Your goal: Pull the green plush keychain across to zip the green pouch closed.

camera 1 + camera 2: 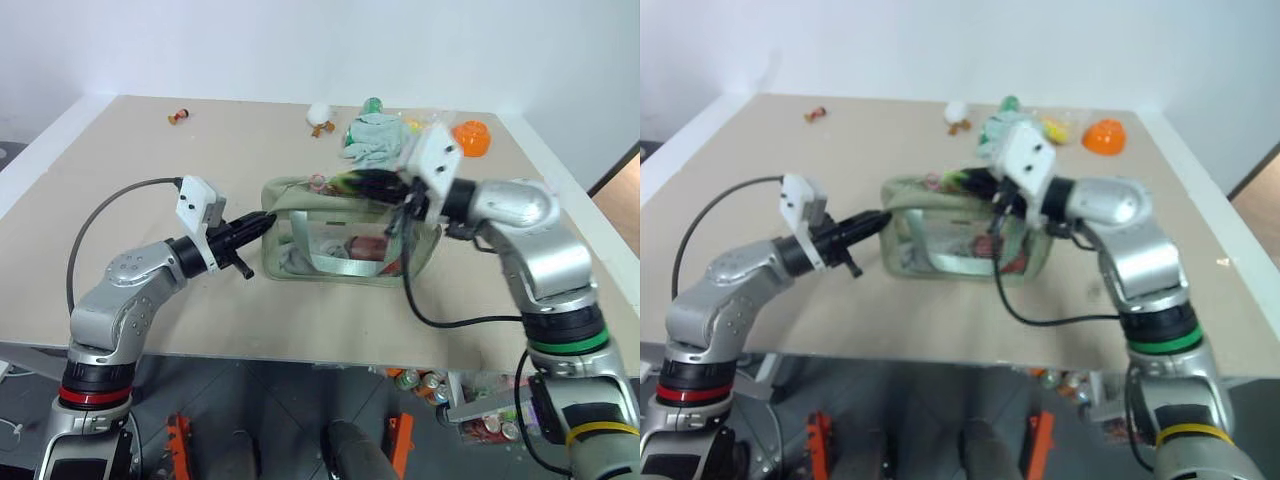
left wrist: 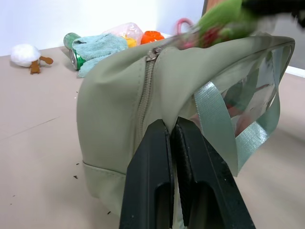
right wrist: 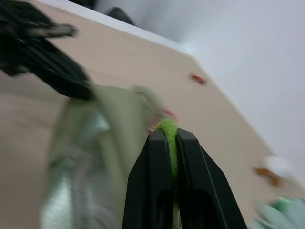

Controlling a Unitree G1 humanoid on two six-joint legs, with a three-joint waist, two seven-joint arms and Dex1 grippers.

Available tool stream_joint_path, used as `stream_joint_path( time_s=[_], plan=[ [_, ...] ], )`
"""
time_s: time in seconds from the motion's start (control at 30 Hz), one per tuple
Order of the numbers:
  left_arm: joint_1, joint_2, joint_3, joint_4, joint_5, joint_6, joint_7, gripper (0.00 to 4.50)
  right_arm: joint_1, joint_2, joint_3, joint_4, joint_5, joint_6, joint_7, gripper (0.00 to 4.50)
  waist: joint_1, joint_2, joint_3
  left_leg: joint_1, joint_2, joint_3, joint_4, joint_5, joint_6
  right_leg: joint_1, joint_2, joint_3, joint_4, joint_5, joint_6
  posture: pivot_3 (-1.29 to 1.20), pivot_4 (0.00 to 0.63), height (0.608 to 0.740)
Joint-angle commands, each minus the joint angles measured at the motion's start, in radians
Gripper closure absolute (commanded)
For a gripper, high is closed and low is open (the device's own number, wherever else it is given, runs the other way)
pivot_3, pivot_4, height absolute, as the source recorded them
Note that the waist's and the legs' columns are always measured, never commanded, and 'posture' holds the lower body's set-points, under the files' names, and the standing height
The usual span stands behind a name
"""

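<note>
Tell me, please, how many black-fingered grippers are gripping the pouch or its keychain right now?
2: the left gripper pinches the end of the green pouch; the right gripper is shut on the green plush keychain at the top.

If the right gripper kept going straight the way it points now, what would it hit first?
Probably the left gripper, clamped on the far end of the green pouch. The right gripper, shut on the green plush keychain, points along the pouch's top toward it, though depth is unclear.
</note>
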Motion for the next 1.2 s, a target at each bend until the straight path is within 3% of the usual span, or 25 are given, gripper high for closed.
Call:
stream_joint_path(
  time_s=[0.03, 0.27, 0.5, 1.2],
  plan=[
    [0.001, 0.012, 0.015, -0.003, -0.007, -0.003, -0.007, 4.50, 0.046, -0.065, -0.105, -0.043, -0.010, -0.036, -0.012, 4.46, 0.000, 0.000, 0.000, 0.000, 0.000, 0.000, 0.000, 0.000, 0.000, 0.000, 0.000, 0.000, 0.000, 0.000, 0.000, 0.00, 0.150, 0.739],
    [0.005, 0.016, 0.012, 0.006, -0.007, 0.000, -0.015, 4.50, 0.147, -0.157, -0.215, -0.036, -0.045, -0.082, -0.067, 4.46, 0.005, 0.000, 0.000, 0.000, -0.001, 0.000, 0.000, 0.000, 0.000, 0.000, -0.002, 0.000, -0.001, -0.001, 0.001, 0.00, 0.150, 0.739],
    [-0.004, 0.018, 0.011, 0.013, -0.008, 0.000, -0.018, 4.50, 0.155, -0.157, -0.227, -0.047, -0.046, -0.084, -0.096, 4.46, -0.002, 0.000, 0.000, 0.001, -0.001, 0.001, -0.001, 0.000, 0.000, 0.001, -0.002, 0.001, -0.001, 0.000, 0.001, 0.00, 0.150, 0.739],
    [-0.004, 0.046, 0.010, 0.018, -0.002, 0.007, -0.029, 4.50, 0.409, -0.227, -0.437, -0.060, -0.124, -0.055, -0.242, 4.46, -0.001, 0.000, 0.000, 0.001, -0.003, 0.002, -0.001, 0.000, 0.000, 0.002, -0.003, 0.002, -0.003, 0.000, 0.003, 0.00, 0.150, 0.739]
  ],
)
